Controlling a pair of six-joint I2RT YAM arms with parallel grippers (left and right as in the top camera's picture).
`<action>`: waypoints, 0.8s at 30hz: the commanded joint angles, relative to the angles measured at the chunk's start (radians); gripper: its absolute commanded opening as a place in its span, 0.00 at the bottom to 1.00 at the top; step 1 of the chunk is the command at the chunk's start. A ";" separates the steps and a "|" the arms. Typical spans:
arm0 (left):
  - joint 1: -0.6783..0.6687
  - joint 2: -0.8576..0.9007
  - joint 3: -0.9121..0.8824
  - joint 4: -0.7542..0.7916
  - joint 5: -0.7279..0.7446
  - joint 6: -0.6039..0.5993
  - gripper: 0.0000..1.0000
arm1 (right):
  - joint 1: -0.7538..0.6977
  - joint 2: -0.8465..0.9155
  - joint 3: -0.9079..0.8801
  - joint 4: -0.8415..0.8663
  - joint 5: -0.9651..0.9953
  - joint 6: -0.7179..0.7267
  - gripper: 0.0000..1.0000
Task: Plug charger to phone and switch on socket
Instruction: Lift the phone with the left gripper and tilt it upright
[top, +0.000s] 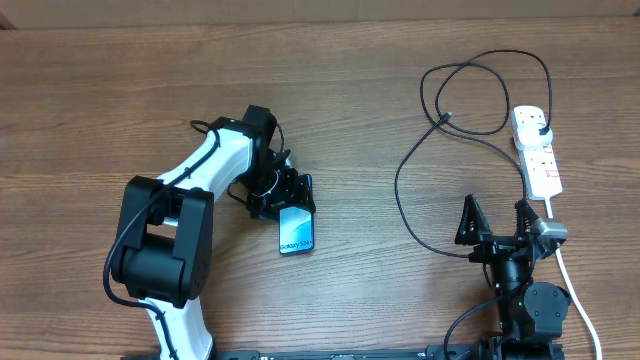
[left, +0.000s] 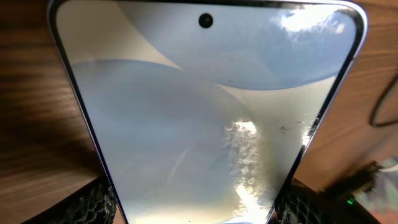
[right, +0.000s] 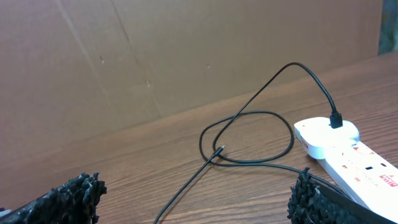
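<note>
The phone (top: 296, 234), with a light blue screen, is held left of centre just off the table. It fills the left wrist view (left: 205, 112). My left gripper (top: 287, 196) is shut around the phone's middle, with a finger against each long edge (left: 199, 214). The charger is a thin black cable (top: 470, 100) looped at the right. Its connector tip (top: 445, 118) lies free on the wood (right: 221, 149). Its black plug (top: 541, 128) sits in the white socket (top: 538, 152), which also shows in the right wrist view (right: 351, 158). My right gripper (top: 498, 222) is open and empty, just in front of the cable (right: 193, 205).
The socket's thick white cord (top: 572, 285) runs down the right side past the right arm's base. A brown cardboard wall (right: 155, 56) stands behind the table. The left arm's body (top: 165, 230) takes up the left front.
</note>
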 joint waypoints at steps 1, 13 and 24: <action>0.020 0.013 -0.002 -0.015 0.124 0.030 0.66 | -0.001 -0.012 -0.011 0.004 0.010 -0.007 1.00; 0.088 0.013 -0.002 -0.040 0.325 0.051 0.65 | -0.001 -0.012 -0.011 0.004 0.010 -0.007 1.00; 0.170 0.013 -0.002 -0.089 0.457 0.025 0.60 | -0.001 -0.012 -0.011 0.004 0.011 -0.007 1.00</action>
